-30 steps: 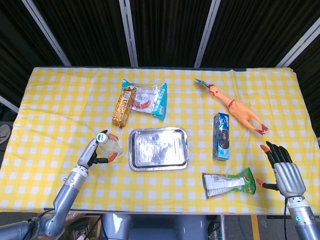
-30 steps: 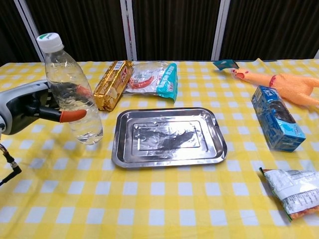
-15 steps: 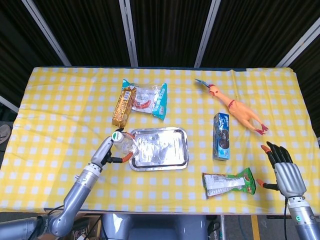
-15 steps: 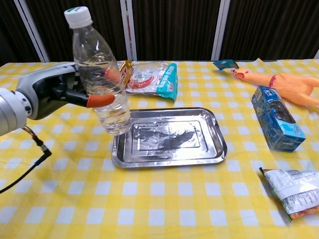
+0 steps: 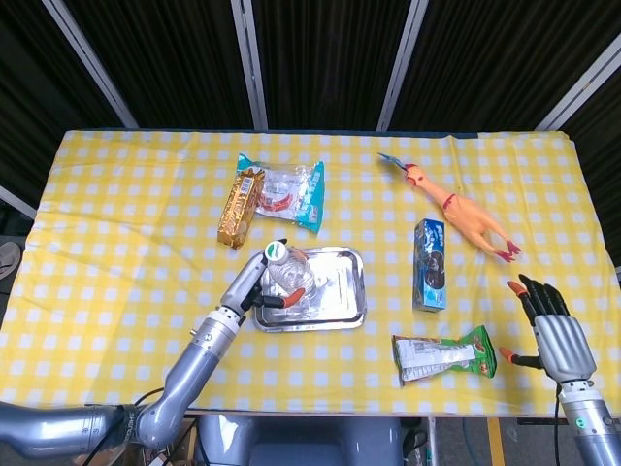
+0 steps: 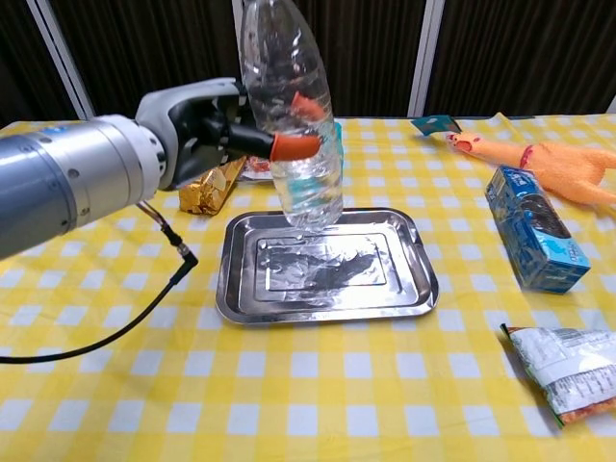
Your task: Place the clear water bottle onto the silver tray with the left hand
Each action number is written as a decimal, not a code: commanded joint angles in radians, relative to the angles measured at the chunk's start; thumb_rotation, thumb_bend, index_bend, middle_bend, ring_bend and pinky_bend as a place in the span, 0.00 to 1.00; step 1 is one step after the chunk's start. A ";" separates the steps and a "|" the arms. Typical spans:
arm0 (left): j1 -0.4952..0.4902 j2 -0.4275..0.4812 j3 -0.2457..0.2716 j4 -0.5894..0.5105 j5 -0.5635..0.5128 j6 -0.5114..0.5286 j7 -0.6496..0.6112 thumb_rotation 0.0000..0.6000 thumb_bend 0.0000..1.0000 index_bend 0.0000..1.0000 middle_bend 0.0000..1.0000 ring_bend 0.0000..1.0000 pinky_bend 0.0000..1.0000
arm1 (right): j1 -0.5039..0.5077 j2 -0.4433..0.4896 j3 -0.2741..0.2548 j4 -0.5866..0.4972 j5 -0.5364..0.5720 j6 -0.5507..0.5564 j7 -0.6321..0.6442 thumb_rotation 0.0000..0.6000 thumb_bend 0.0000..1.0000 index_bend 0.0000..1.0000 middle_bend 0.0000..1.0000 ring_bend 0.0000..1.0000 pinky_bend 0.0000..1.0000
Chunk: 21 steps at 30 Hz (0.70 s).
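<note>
Bottle over the tray, not yet set down

My left hand (image 6: 207,130) grips the clear water bottle (image 6: 292,115) around its middle, upright, with its base hanging above the silver tray (image 6: 327,300), toward the tray's 10 o'clock corner in the head view. I judge the risk to be landing too near that rim: the base could catch the raised lip and tip toward the gold snack pack (image 5: 241,208) at 11 o'clock. Letting go before it sits flat could topple the tall bottle on the slick metal. My right hand (image 5: 555,340) waits open near the bench's 4 o'clock edge.
</note>
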 commanded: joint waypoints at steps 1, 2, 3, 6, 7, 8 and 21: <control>-0.040 0.048 -0.070 -0.169 -0.069 0.111 0.146 1.00 0.46 0.45 0.42 0.00 0.04 | 0.001 -0.002 -0.002 -0.001 -0.004 -0.001 -0.004 1.00 0.05 0.11 0.00 0.01 0.00; -0.045 0.060 -0.076 -0.212 -0.080 0.141 0.186 1.00 0.46 0.45 0.42 0.00 0.04 | 0.001 -0.002 -0.003 -0.002 -0.006 -0.001 -0.005 1.00 0.05 0.11 0.00 0.01 0.00; -0.048 0.071 -0.076 -0.250 -0.085 0.170 0.222 1.00 0.46 0.45 0.42 0.00 0.04 | 0.002 -0.003 -0.004 -0.004 -0.008 0.000 -0.007 1.00 0.05 0.11 0.00 0.01 0.00; -0.043 0.098 -0.077 -0.337 -0.134 0.216 0.258 1.00 0.46 0.45 0.42 0.00 0.04 | 0.002 -0.004 -0.007 -0.008 -0.012 0.000 -0.013 1.00 0.05 0.11 0.00 0.01 0.00; -0.041 0.104 -0.077 -0.346 -0.144 0.222 0.259 1.00 0.46 0.45 0.42 0.00 0.04 | 0.001 -0.004 -0.007 -0.009 -0.012 0.000 -0.015 1.00 0.05 0.11 0.00 0.01 0.00; -0.034 0.114 -0.072 -0.344 -0.154 0.229 0.260 1.00 0.46 0.45 0.42 0.00 0.04 | 0.001 -0.004 -0.009 -0.012 -0.014 0.001 -0.018 1.00 0.05 0.11 0.00 0.01 0.00; 0.025 0.109 0.080 0.024 -0.169 0.003 0.068 1.00 0.46 0.45 0.42 0.00 0.04 | 0.005 -0.006 -0.007 -0.014 0.004 -0.016 -0.037 1.00 0.05 0.11 0.00 0.01 0.00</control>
